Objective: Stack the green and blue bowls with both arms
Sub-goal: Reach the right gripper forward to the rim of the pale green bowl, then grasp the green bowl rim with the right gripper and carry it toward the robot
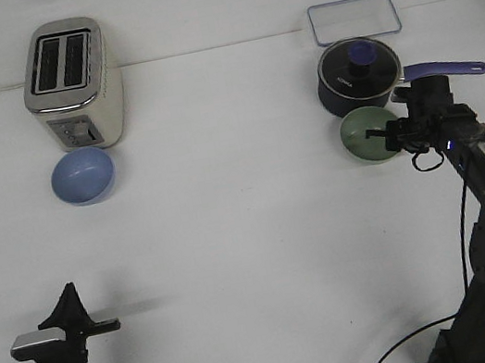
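Observation:
The pale green bowl (pixel 364 137) sits upright on the white table just in front of the dark saucepan. My right gripper (pixel 387 133) is at the bowl's right rim, with one finger (pixel 374 132) reaching inside the bowl. Whether the jaws are closed on the rim cannot be told. The light blue bowl (pixel 83 177) sits upright at the far left, in front of the toaster, with no gripper near it. My left gripper (pixel 68 292) is low at the near left, far from both bowls. Its fingers meet in a point and hold nothing.
A silver toaster (pixel 73 84) stands right behind the blue bowl. A dark blue lidded saucepan (pixel 358 76) with a purple handle (pixel 444 68) touches or nearly touches the green bowl's far side. A clear flat tray (pixel 353 19) lies behind the saucepan.

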You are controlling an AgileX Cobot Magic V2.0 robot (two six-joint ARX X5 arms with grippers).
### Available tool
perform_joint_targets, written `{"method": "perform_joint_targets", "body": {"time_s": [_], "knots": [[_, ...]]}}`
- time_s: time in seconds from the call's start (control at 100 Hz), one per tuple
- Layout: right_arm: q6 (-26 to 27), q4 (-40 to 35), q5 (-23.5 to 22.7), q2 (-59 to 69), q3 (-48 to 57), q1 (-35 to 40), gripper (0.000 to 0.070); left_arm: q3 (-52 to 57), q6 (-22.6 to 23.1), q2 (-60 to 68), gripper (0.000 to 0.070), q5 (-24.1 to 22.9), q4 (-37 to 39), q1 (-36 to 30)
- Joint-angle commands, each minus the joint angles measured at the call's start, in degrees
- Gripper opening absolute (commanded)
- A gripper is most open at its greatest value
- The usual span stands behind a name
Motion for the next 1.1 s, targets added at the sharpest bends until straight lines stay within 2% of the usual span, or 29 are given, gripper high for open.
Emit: {"method": "perform_joint_targets", "body": {"time_s": [0.0,0.16,0.32,0.44,0.52,0.7,0.83,1.09], "knots": [[-0.96,-0.15,0.22,-0.02,1.55,-0.04,0.0,-1.11,-0.13,0.02,0.0015,0.02,0.66,0.11],[-1.9,-0.81,-1.4,-5.57,1.75,-0.04,0.0,-1.11,-0.13,0.02,0.0015,0.02,0.66,0.11],[-1.29,-3.3,-8.74,-14.19,1.75,0.33,0.0,-1.11,-0.13,0.02,0.0015,0.02,0.66,0.11],[-0.77,-6.23,-10.95,-19.82,1.7,2.78,0.0,-1.11,-0.13,0.02,0.0015,0.02,0.66,0.11],[-0.77,-8.83,-11.43,-22.97,1.03,6.25,0.0,-1.11,-0.13,0.02,0.0015,0.02,0.66,0.11],[0.07,-8.11,-11.26,-28.46,-7.3,17.88,0.0,-1.11,-0.11,0.02,0.0015,0.02,0.7,0.11],[3.37,-3.67,-11.23,-29.29,-15.15,27.93,0.0,-1.11,-0.11,0.02,0.0015,0.02,0.7,0.11],[10.51,6.73,-11.02,-29.14,-25.38,40.98,0.0,-1.11,-0.11,0.02,0.0015,0.02,0.74,0.11]]}}
